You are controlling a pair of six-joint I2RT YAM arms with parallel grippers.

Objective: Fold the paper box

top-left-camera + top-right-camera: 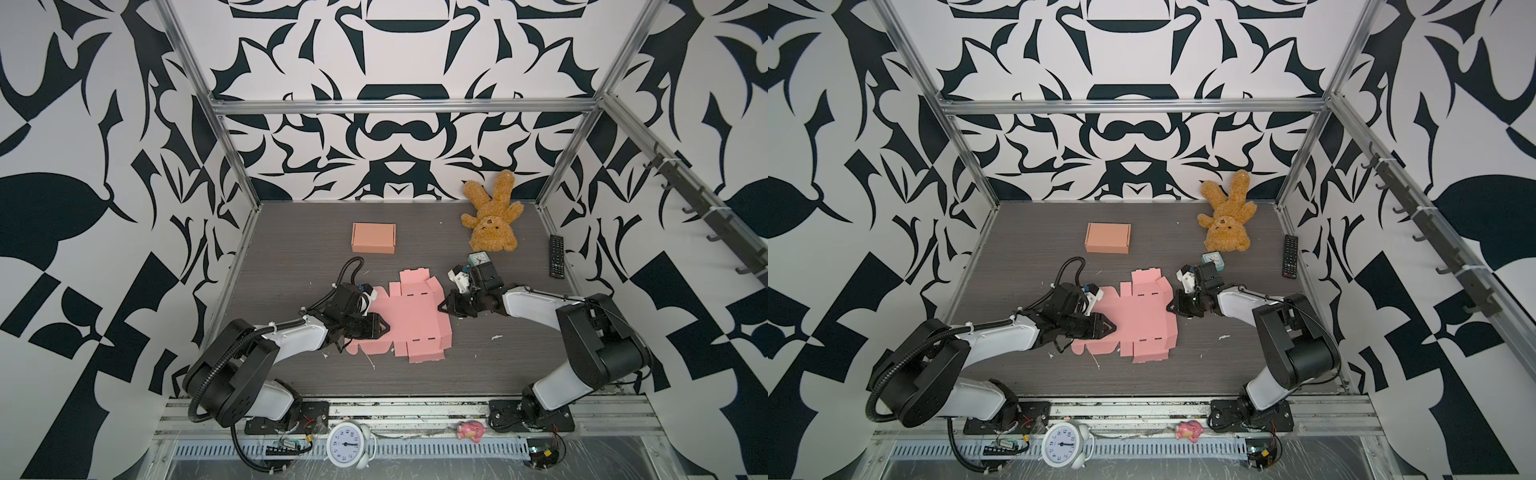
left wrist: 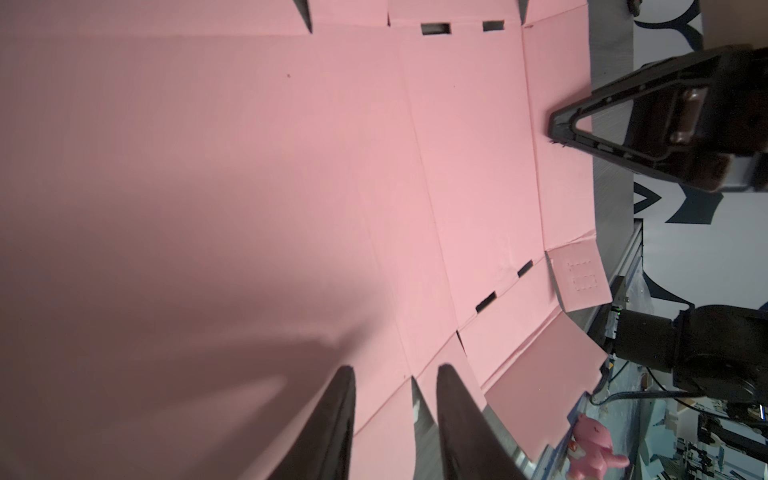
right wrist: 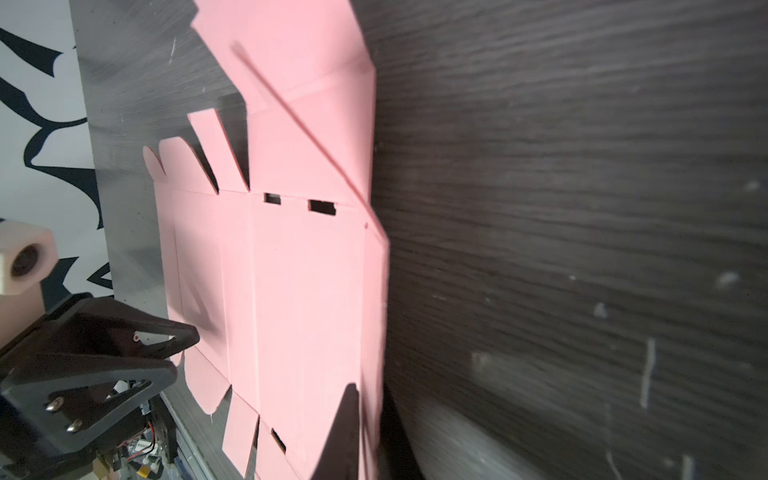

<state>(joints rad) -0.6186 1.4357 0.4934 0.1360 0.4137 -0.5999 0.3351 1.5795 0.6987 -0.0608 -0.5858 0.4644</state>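
Observation:
The paper box is a flat pink die-cut sheet lying unfolded in the middle of the grey table, seen in both top views. My left gripper is low over its left part. In the left wrist view its fingers stand a little apart, open, with only the sheet beneath them. My right gripper is at the sheet's right edge. In the right wrist view it is shut on the narrow edge flap of the sheet, which is lifted slightly off the table.
A folded tan box sits behind the sheet. A brown teddy bear, a small clock and a remote lie at the back right. A white alarm clock and a pink toy rest on the front rail.

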